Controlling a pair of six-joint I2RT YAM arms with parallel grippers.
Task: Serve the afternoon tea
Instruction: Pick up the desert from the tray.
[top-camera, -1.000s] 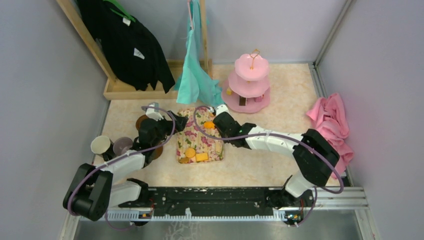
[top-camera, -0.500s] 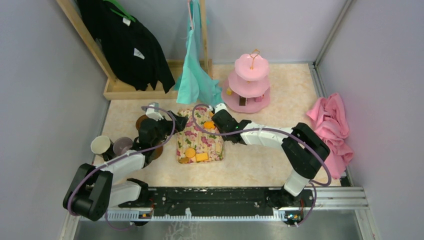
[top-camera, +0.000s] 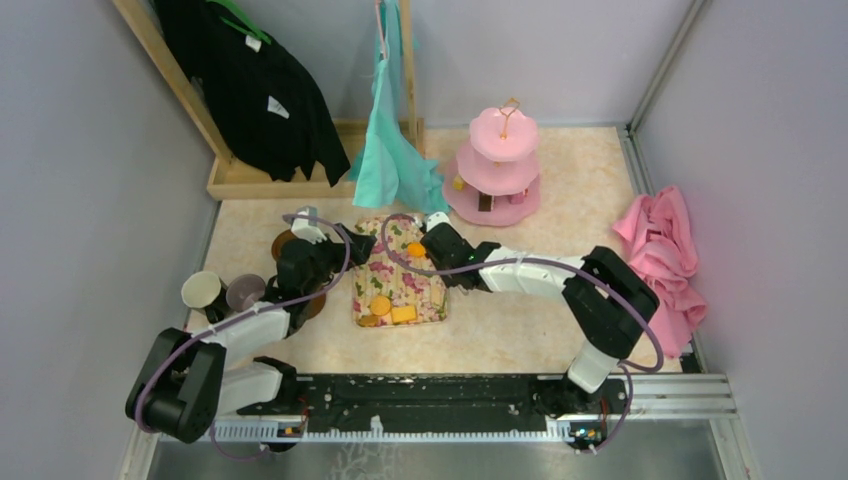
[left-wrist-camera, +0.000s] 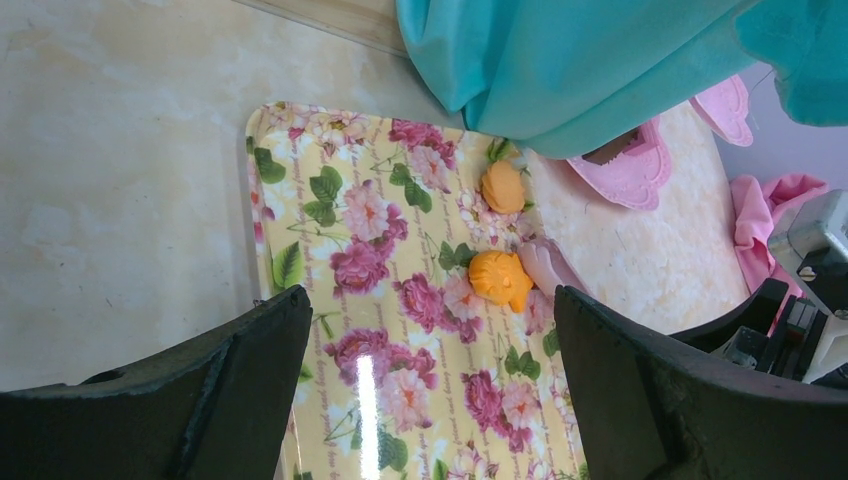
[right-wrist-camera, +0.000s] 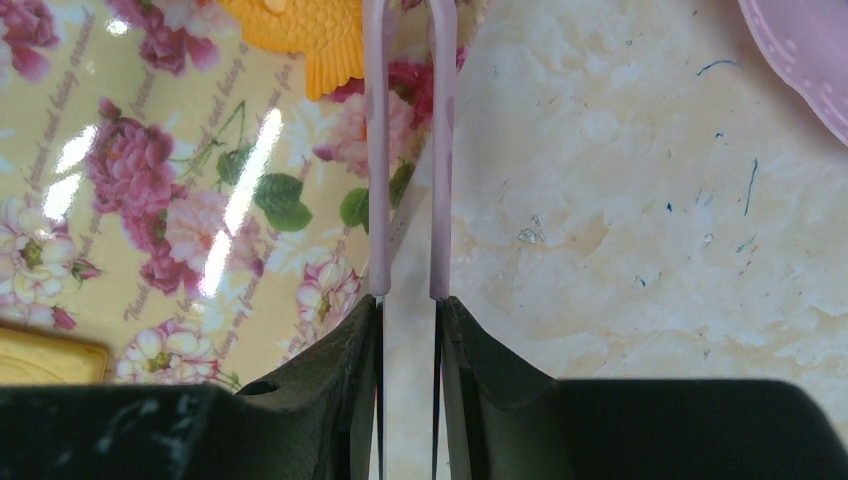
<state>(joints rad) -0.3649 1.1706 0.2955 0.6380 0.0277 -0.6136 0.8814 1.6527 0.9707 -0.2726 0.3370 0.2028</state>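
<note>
A floral tray (top-camera: 385, 275) holds an orange snack (top-camera: 416, 250) at its far end, and orange (top-camera: 380, 304), yellow (top-camera: 404, 314) and brown snacks at its near end. My right gripper (top-camera: 433, 236) is shut on pink tongs (right-wrist-camera: 378, 150). Their tips lie beside the orange snack (right-wrist-camera: 300, 30) at the tray's right edge; the left wrist view shows a tip (left-wrist-camera: 545, 265) touching it (left-wrist-camera: 499, 277). My left gripper (top-camera: 345, 245) is open and empty over the tray's left side (left-wrist-camera: 330, 250). The pink three-tier stand (top-camera: 500, 165) stands behind. The cream mug (top-camera: 201, 290) and mauve-grey mug (top-camera: 245, 292) stand left. The saucers (top-camera: 285, 243) are mostly hidden under my left arm.
A teal cloth (top-camera: 390, 150) hangs over the tray's far end, beside a dark garment (top-camera: 260, 90) on a wooden rack. A pink cloth (top-camera: 665, 250) lies at the right wall. A second orange snack (left-wrist-camera: 503, 186) sits at the tray's far edge.
My right arm has drawn its elbow in and the gripper with the tongs has shifted slightly left, towards the orange snack. My left arm has not moved.
</note>
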